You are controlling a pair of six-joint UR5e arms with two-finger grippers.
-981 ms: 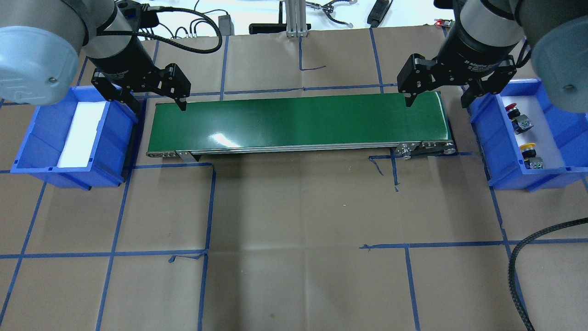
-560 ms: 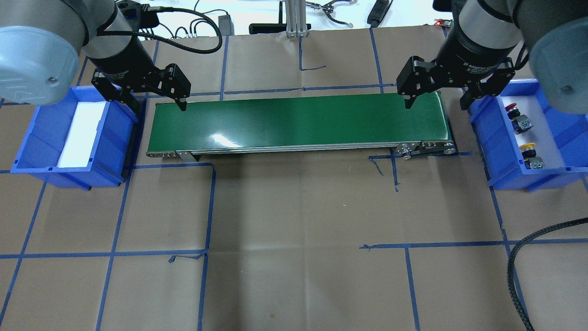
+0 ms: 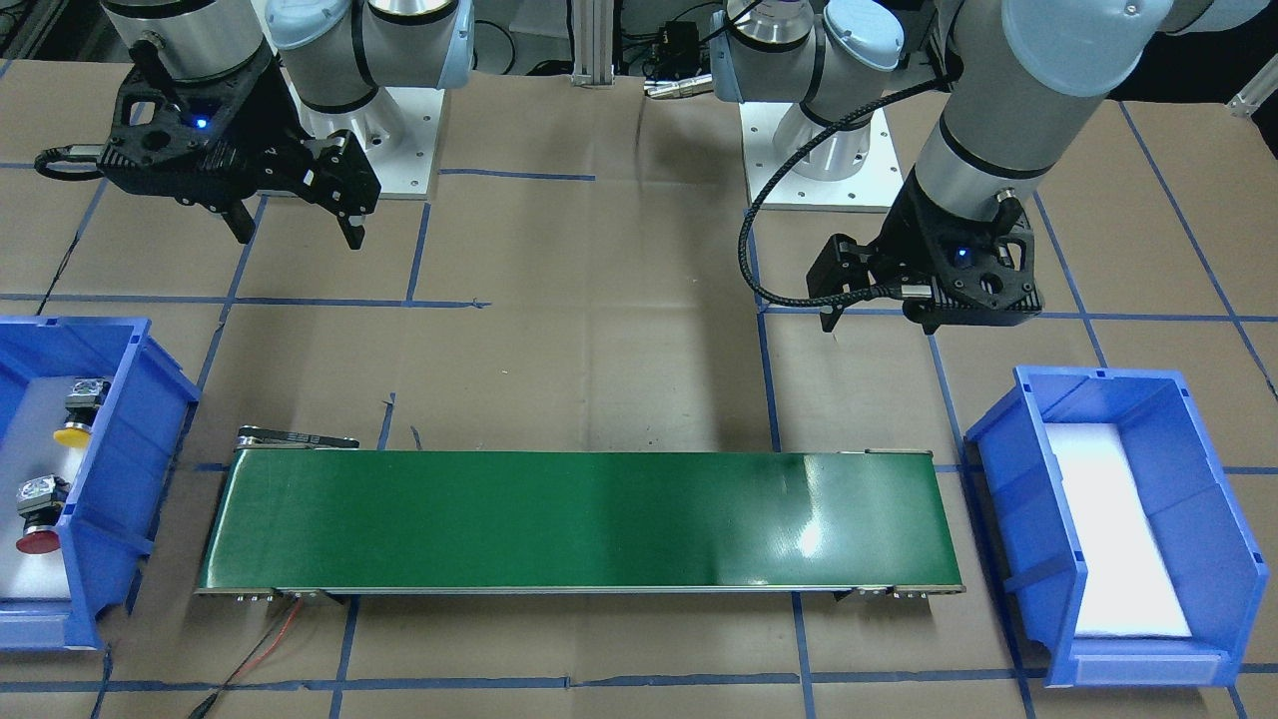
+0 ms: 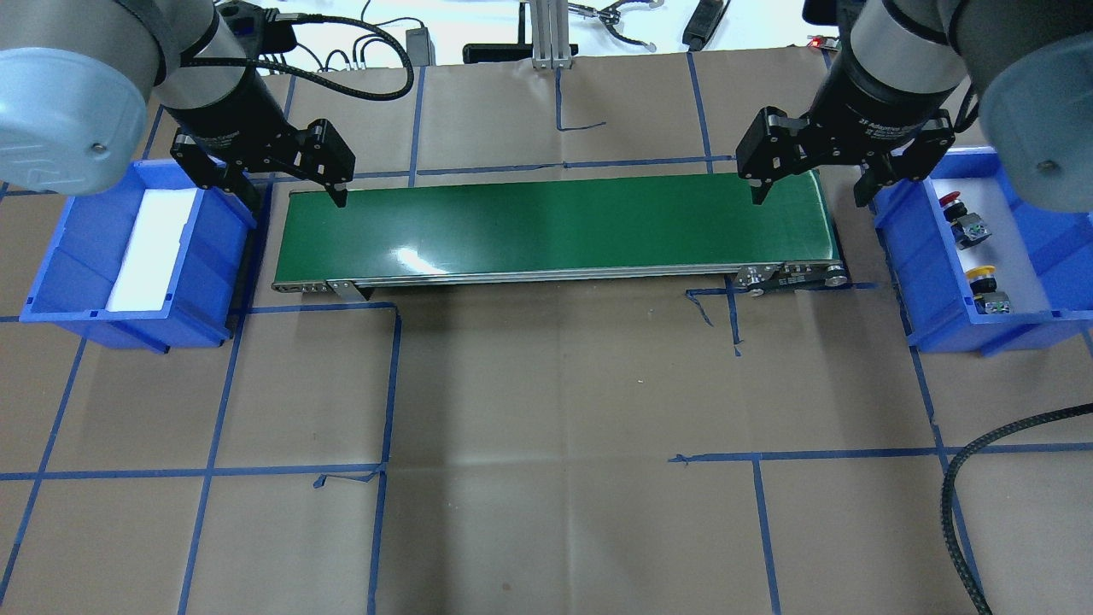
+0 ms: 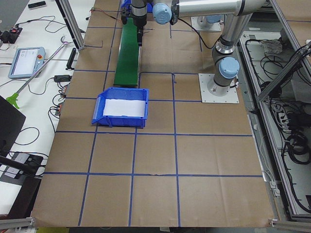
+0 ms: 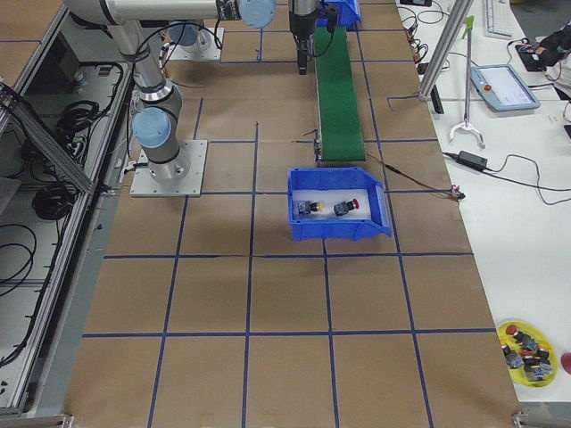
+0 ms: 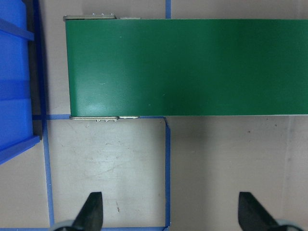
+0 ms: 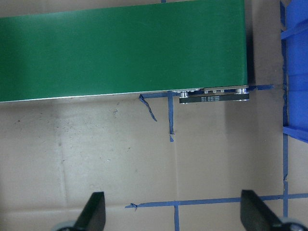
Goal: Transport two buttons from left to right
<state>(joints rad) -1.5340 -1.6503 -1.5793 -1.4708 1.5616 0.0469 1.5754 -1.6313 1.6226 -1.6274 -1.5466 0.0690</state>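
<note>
Both buttons lie in the blue bin at my right, on its white liner. The red button lies farther back and the yellow button nearer the front. The front-facing view shows the yellow button and the red button too. My right gripper hangs open over the right end of the green conveyor belt, apart from the bin, holding nothing. My left gripper hangs open over the belt's left end, also holding nothing.
A second blue bin with a white liner stands at the belt's left end and holds no buttons. Brown paper with blue tape lines covers the table. A black braided cable curls at the front right. Cables and tools lie along the far edge.
My right gripper has shifted slightly above the belt's right end and stays open. The left arm and both buttons have not moved.
</note>
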